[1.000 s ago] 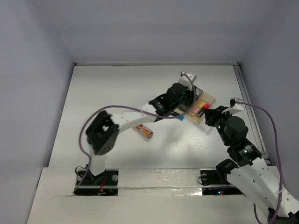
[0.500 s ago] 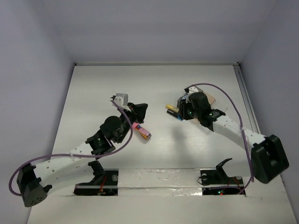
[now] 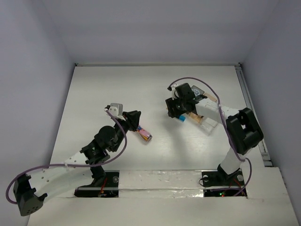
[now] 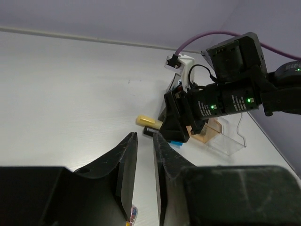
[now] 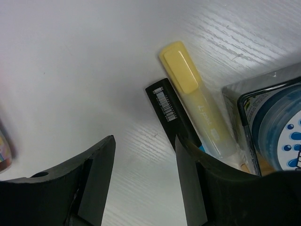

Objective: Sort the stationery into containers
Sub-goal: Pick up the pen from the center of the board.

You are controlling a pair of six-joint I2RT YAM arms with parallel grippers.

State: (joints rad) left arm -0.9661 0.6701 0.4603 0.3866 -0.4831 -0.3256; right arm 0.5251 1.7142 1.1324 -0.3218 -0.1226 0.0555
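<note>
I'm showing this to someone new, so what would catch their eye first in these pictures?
The right arm is doubled back over the trays at the table's right. Its jaws are open above a yellow marker and a black marker lying side by side on the table. Left of centre, the left arm reaches toward a tube of coloured sticks lying alone.

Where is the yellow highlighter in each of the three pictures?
Top external: cannot be made out; the right gripper covers that spot, left of the trays.
Left wrist: the yellow highlighter is at centre, its cap poking out left of that gripper.
Right wrist: upper centre-right, lying diagonally.
Shared landmark: the trays, just right of it.
</note>
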